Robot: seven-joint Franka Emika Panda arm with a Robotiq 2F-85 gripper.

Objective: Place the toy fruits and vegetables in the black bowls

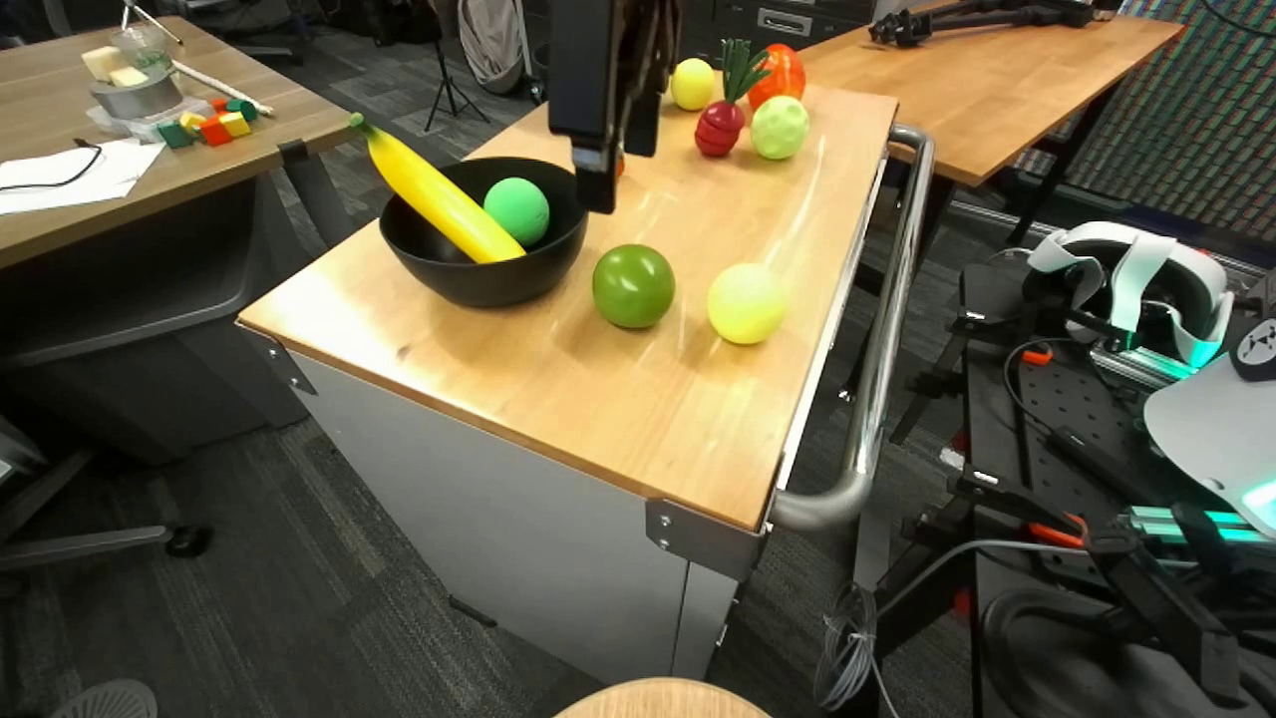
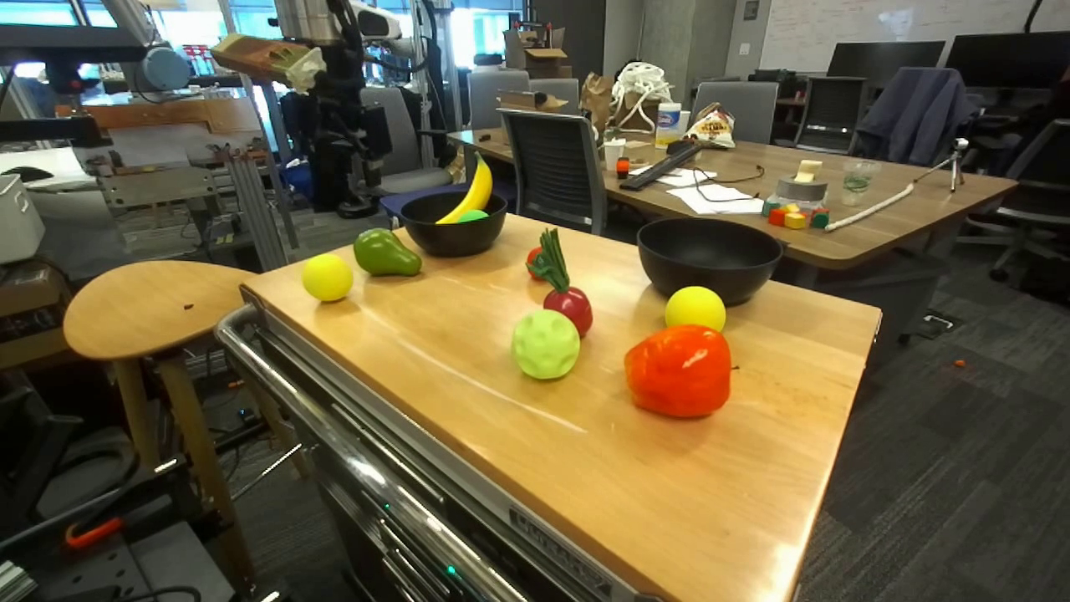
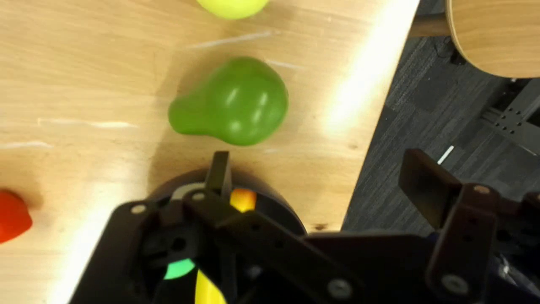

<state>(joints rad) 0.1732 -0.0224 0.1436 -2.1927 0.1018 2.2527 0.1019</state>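
Hanging empty, jaws wide apart, the gripper [image 3: 316, 173] was near a black bowl [image 1: 488, 287] already holding a toy banana [image 1: 439, 199] and green ball [image 1: 516, 211]. Loose on the tabletop [image 2: 710, 485], seven pieces apparently awaited placing: green pear [image 3: 234, 103], yellow ball [image 2: 328, 278], small red piece [image 3: 12, 216], leafy radish [image 2: 573, 311], pale-green ball [image 2: 545, 344], second yellow ball [image 2: 695, 308], pepper [image 2: 681, 372]. The far black bowl [image 2: 710, 272] showed no contents.

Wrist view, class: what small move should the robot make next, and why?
I'd probably shift the open fingers over the green pear: they hold nothing, and the pear lies on the table outside the nearby black bowl, which holds the banana and green ball in both exterior views.
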